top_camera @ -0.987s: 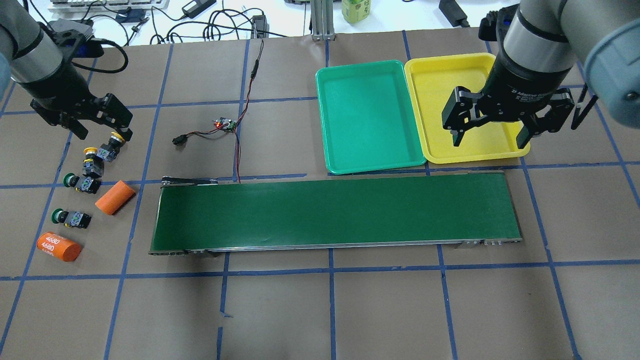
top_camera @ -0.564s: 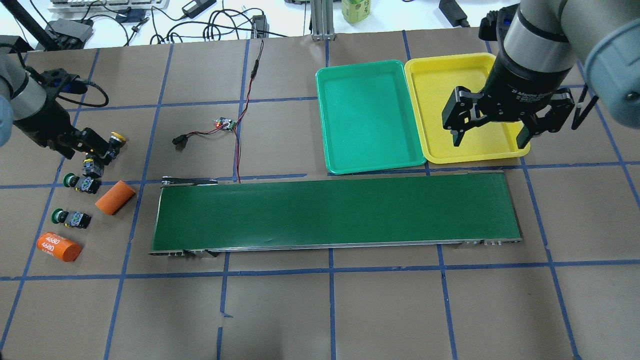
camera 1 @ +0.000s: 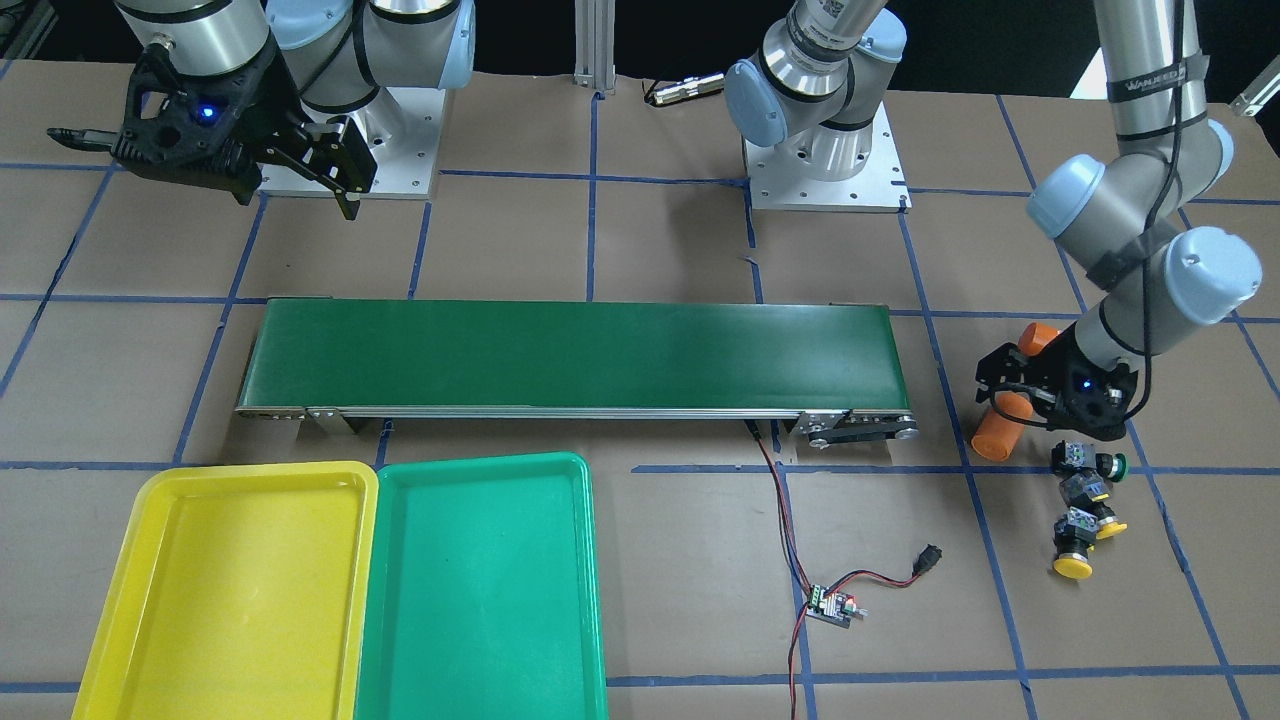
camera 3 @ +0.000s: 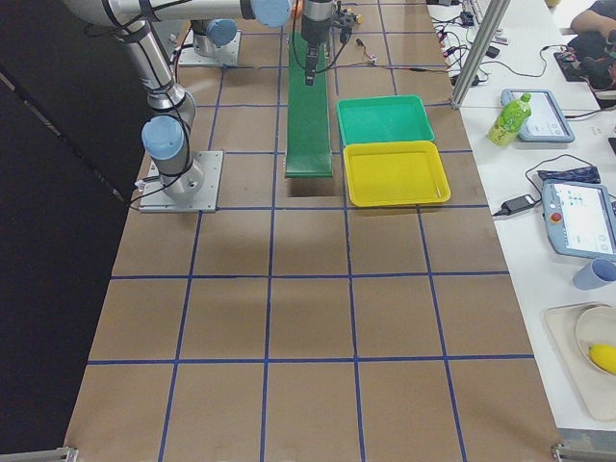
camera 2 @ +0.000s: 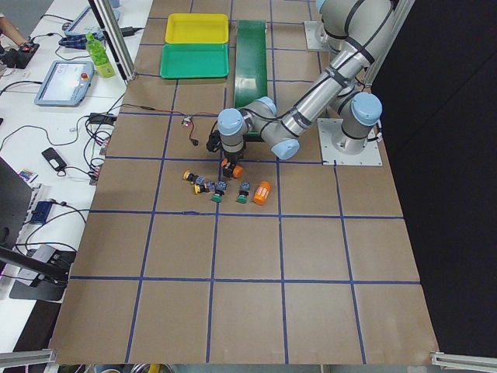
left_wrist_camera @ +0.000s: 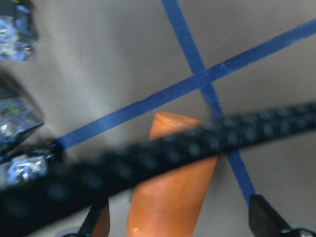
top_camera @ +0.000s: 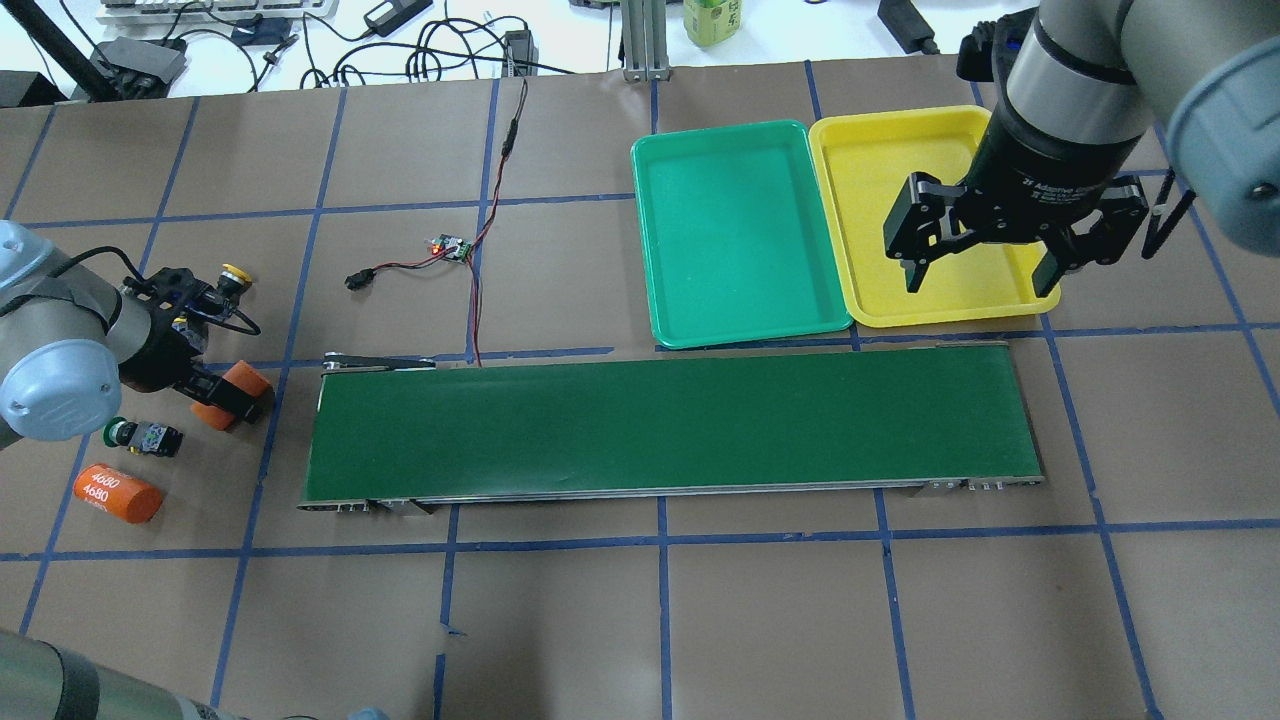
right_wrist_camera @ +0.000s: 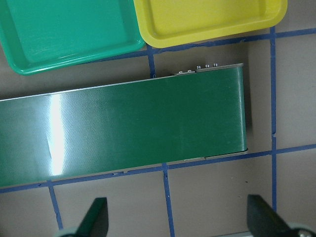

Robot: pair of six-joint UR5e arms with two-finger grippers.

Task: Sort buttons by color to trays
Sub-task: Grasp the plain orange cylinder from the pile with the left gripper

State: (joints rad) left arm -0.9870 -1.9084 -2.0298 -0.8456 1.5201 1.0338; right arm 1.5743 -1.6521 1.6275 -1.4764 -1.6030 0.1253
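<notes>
Left gripper (top_camera: pixel 228 394) straddles orange cylinder (top_camera: pixel 251 381), jaws apart

Seen from overhead, the belt (top_camera: pixel 670 425) runs across the middle of the table (top_camera: pixel 760 620). Two trays (top_camera: pixel 740 235) sit edge to edge at its 1 o'clock. Buttons (top_camera: pixel 140 436) and two cylinders (top_camera: pixel 118 493) cluster at its 9 o'clock, the left hand (left_wrist_camera: pixel 181 224) straddling the cylinder nearer the belt.

A robot lab: teach pendant (camera 3: pixel 577 217), loose cables (top_camera: pixel 430 45), tape-gridded table (top_camera: pixel 780 620).
</notes>
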